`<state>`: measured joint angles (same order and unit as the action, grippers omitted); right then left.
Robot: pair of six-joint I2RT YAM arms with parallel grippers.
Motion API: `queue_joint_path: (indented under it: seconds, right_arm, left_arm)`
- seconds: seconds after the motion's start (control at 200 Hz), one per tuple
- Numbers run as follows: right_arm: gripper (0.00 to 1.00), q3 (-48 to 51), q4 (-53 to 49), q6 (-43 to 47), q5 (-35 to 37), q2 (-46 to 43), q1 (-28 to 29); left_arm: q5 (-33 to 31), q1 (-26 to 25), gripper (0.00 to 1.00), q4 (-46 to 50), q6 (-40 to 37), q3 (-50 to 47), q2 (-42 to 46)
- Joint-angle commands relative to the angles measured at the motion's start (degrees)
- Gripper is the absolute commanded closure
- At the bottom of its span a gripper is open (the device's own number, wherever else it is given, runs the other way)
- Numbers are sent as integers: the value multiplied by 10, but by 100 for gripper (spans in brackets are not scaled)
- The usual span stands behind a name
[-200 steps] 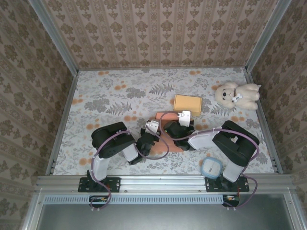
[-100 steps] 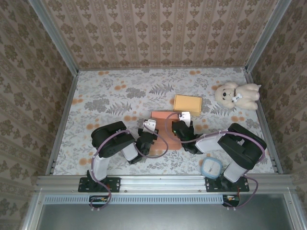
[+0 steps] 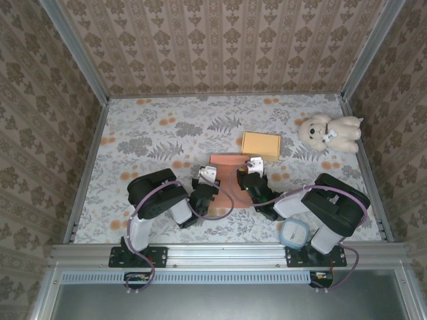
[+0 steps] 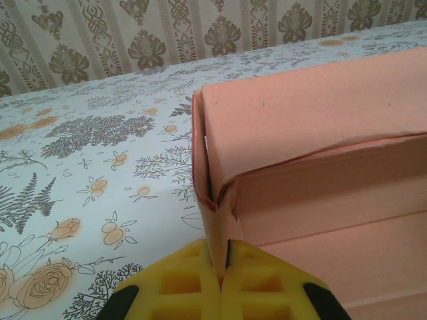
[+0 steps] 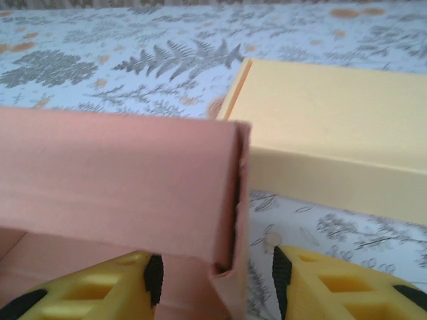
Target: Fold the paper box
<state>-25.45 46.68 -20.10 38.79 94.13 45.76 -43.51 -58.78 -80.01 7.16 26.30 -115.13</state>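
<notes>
Repositioned since a second ago, the right pincer (image 5: 217, 267) sits released astride a corner of the pink paper box (image 5: 120, 173), whose flap the left pincer (image 4: 222, 252) clenches in the left wrist view.

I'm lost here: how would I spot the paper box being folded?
On the flowered table, go left from the cream teddy bear past the yellow box. Just nearer lies the salmon-pink box, half-folded and open on top, unlike its closed yellow neighbour.
</notes>
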Motion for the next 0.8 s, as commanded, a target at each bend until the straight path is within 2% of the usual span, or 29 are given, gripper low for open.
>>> queue_joint_path:
  seconds: [0.0, 0.095, 0.245, 0.39, 0.475, 0.675, 0.795]
  right_arm:
    - [55, -8, 26, 17, 93, 9, 1]
    - [59, -6, 6, 5, 157, 9, 1]
    - [60, -16, -42, -1, 213, 13, 6]
    - [59, -21, -55, 6, 221, 13, 14]
    - [57, -15, -42, 5, 162, 4, 15]
    - [47, -6, -75, -15, -61, -49, 20]
    - [43, 19, -126, -33, -138, -118, 22]
  left_arm:
    - [-7, 8, 100, 69, 10, -15, -25]
    - [-8, 8, 100, 69, 12, -15, -26]
    - [-8, 8, 100, 69, 10, -14, -26]
    - [-7, 9, 100, 69, 12, -13, -26]
    - [-7, 8, 100, 69, 11, -13, -25]
    - [-3, 10, 100, 71, 6, -13, -22]
    - [-2, 10, 100, 72, 0, -15, -16]
